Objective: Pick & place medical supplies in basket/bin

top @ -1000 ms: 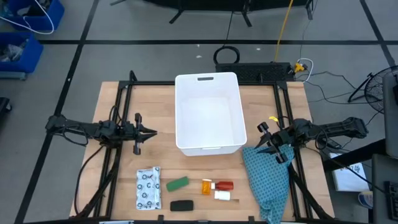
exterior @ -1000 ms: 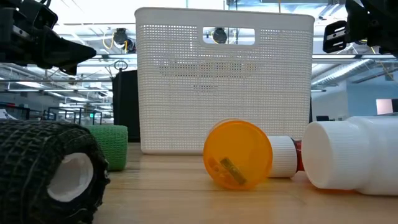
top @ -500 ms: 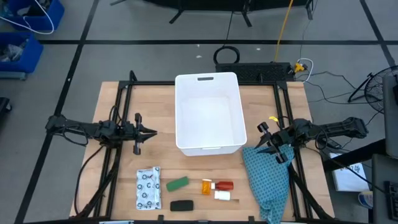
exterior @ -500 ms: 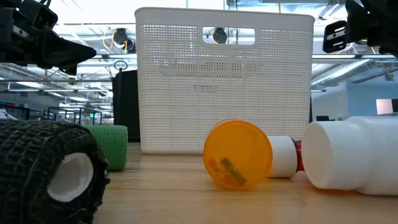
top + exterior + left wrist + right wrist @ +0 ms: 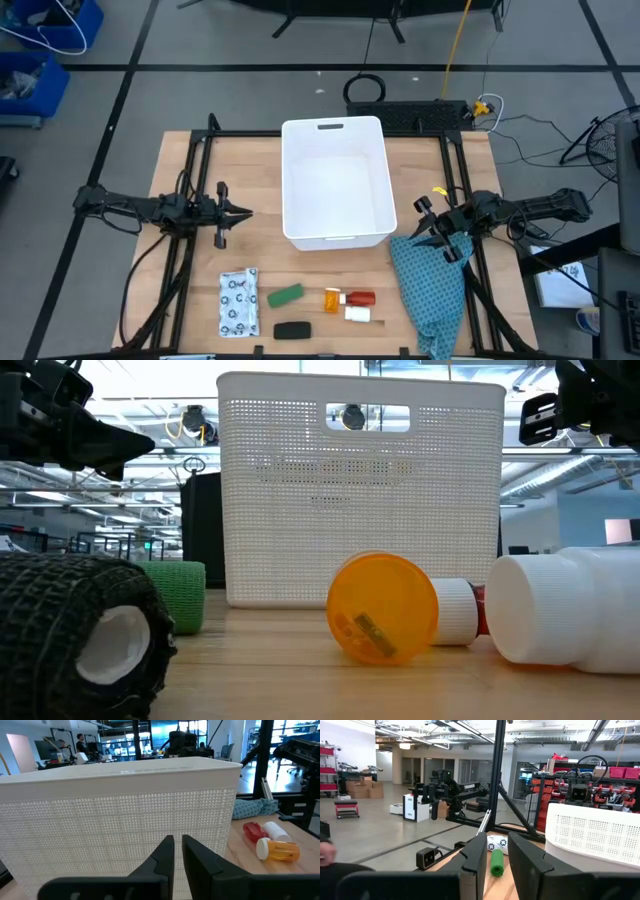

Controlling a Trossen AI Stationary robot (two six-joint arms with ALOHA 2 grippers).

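The white tub [image 5: 335,180] stands at the table's middle, toward the far side. The supplies lie in a row near the front edge: white dotted packet [image 5: 238,303], green oblong [image 5: 286,295], black oblong [image 5: 291,330], orange vial [image 5: 331,298], and a red-and-white bottle [image 5: 360,298] with a white bottle [image 5: 357,314] beside it. My left gripper [image 5: 247,211] hangs left of the tub, slightly open and empty, pointing at its wall [image 5: 125,810]. My right gripper [image 5: 415,232] hangs right of the tub's near corner, slightly open and empty, over the teal cloth [image 5: 430,285].
The teal cloth lies at the table's right front and drapes over the front edge. Black frame rails [image 5: 190,250] run along both sides of the table. Bare wood shows between the tub and the row of supplies, and left of the tub.
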